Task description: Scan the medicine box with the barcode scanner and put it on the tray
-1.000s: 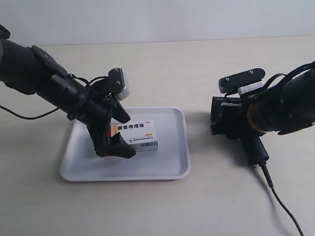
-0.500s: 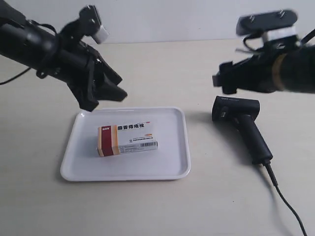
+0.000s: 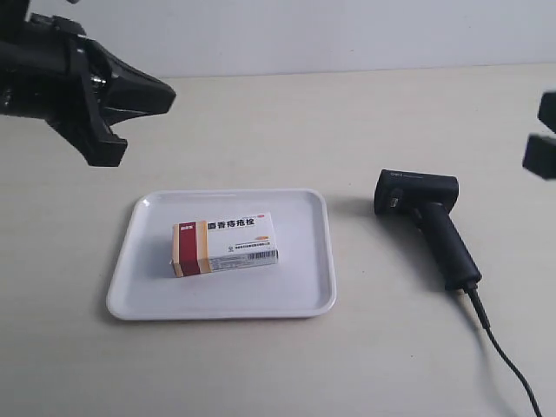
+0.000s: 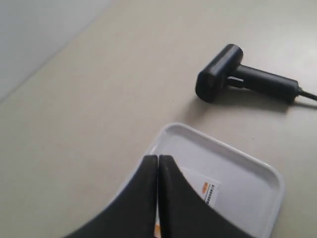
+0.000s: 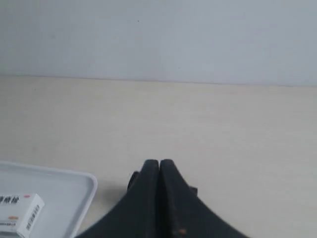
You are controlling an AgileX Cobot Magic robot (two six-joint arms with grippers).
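Observation:
The medicine box (image 3: 224,245) lies flat in the white tray (image 3: 300,269), red and tan end toward the exterior view's left. On the table to the tray's right lies the black barcode scanner (image 3: 426,217), its cable trailing to the front. My left gripper (image 3: 143,124) hangs high above the table beyond the tray's far left corner, holding nothing. In the left wrist view its fingertips (image 4: 158,157) are pressed together over the tray (image 4: 242,171) and box (image 4: 207,188), with the scanner (image 4: 233,74) beyond. My right gripper (image 5: 159,161) is shut and empty, mostly hiding the scanner in the right wrist view only.
Only a sliver of the right arm (image 3: 543,130) shows at the exterior view's right edge. The right wrist view shows the tray's corner (image 5: 74,198) and the box (image 5: 20,210). Bare beige table surrounds the tray; a pale wall runs along the back.
The left gripper let go of the box on the tray, rose and pulled back. The right gripper left the scanner on the table and withdrew almost out of the exterior view.

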